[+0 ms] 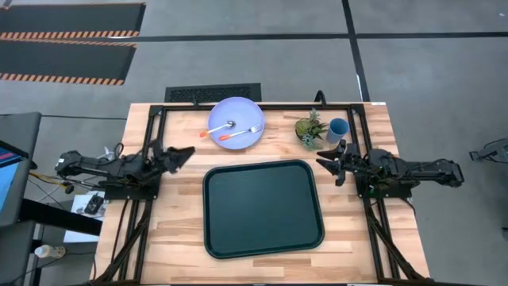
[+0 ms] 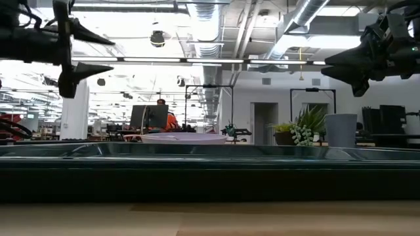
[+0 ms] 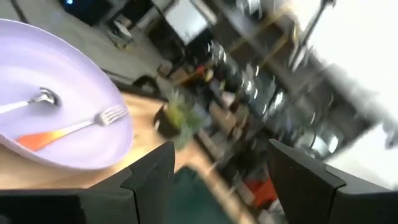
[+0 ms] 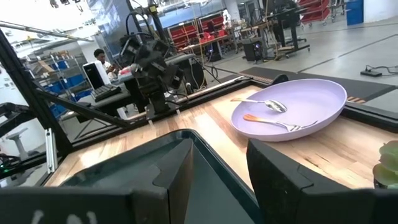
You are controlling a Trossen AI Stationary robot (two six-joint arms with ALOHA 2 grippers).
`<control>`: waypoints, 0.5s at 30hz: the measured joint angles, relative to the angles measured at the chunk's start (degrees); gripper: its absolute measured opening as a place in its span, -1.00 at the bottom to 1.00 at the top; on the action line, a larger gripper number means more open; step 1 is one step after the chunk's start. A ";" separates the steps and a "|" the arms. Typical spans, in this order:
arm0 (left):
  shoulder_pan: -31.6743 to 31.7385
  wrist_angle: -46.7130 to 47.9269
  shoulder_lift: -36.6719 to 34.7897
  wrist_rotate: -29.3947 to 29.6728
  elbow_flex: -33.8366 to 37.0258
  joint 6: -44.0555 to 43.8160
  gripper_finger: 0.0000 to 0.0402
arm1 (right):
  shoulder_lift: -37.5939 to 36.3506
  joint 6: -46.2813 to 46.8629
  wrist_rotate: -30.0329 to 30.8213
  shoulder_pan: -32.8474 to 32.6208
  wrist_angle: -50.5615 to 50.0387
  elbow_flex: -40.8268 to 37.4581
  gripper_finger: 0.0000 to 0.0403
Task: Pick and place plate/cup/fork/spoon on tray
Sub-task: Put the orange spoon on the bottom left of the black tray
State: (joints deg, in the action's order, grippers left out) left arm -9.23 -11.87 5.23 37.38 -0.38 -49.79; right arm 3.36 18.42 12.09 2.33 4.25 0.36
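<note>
The lavender plate (image 1: 236, 122) rests flat on the table beyond the tray's far edge, with the spoon (image 1: 218, 129) and the fork (image 1: 240, 133) lying in it. The dark green tray (image 1: 263, 208) lies at the table's middle. The blue cup (image 1: 339, 129) stands at the far right beside a small plant. My left gripper (image 1: 184, 154) is open and empty, left of the tray. My right gripper (image 1: 331, 166) is open and empty, right of the tray, near the cup. The plate, spoon and fork also show in the left wrist view (image 3: 56, 124) and the right wrist view (image 4: 292, 112).
A small potted green plant (image 1: 310, 129) stands just left of the cup. Black frame rails run along the table's left, right and far sides. A person sits in the room behind the table (image 2: 169, 118).
</note>
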 joint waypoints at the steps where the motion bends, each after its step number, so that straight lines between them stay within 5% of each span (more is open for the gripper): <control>1: -0.01 -2.25 0.02 0.83 0.00 -1.02 0.18 | 0.01 1.33 0.00 0.00 0.68 -0.01 -0.12; 9: -0.01 -13.02 1.56 -0.70 -3.92 -4.03 0.18 | 0.00 11.27 1.58 0.35 1.78 -0.01 -0.12; 15: 0.30 -9.71 13.77 0.38 -16.89 -0.67 0.18 | 0.00 19.50 2.11 0.50 4.35 0.00 -0.12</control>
State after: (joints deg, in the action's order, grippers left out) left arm -8.93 -21.58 19.00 37.76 -17.27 -50.46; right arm 3.36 37.92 14.20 2.83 8.60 0.36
